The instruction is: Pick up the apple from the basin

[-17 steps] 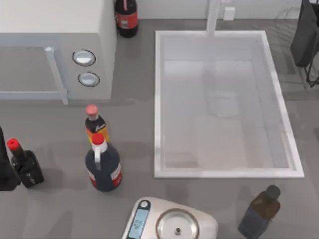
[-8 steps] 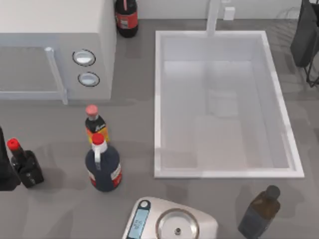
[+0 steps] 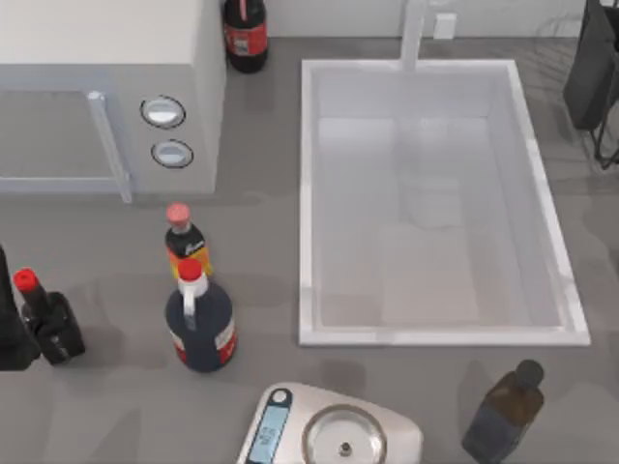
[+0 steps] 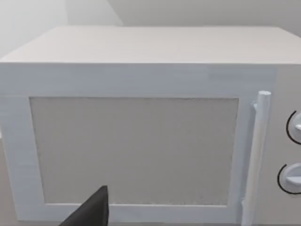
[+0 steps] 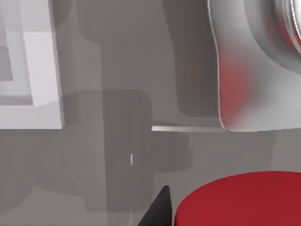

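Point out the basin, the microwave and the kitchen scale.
basin (image 3: 308, 203), top view, left rim.
microwave (image 3: 97, 29), top view, its top panel.
kitchen scale (image 3: 343, 437), top view, round weighing plate.

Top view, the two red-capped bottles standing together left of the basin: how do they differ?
The orange-labelled bottle is slim; the dark blue bottle nearer the scale is much wider and rounder. The orange-labelled bottle's cap is pale pinkish red; the dark blue bottle's is brighter red on a white neck. Both stand upright.
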`<control>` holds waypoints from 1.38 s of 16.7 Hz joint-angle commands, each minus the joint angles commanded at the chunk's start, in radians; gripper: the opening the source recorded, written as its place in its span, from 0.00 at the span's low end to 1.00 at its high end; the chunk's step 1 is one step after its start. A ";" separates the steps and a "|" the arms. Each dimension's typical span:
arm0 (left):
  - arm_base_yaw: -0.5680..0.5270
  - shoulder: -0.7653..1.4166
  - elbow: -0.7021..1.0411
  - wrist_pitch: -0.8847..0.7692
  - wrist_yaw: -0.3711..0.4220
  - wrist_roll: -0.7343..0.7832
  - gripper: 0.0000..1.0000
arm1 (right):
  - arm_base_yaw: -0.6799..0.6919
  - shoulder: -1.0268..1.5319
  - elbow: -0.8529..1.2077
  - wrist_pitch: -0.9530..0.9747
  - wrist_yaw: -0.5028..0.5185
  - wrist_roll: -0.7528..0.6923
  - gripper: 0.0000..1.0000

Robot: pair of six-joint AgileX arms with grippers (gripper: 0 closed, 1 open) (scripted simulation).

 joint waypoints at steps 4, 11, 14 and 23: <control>0.000 0.000 0.000 0.000 0.000 0.000 1.00 | 0.000 0.015 -0.060 0.062 0.000 0.001 0.00; 0.000 0.000 0.000 0.000 0.000 0.000 1.00 | 0.000 0.015 -0.060 0.062 0.000 0.001 0.30; 0.000 0.000 0.000 0.000 0.000 0.000 1.00 | 0.000 0.015 -0.060 0.062 0.000 0.001 0.53; 0.000 0.000 0.000 0.000 0.000 0.000 1.00 | 0.000 0.015 -0.060 0.062 0.000 0.001 1.00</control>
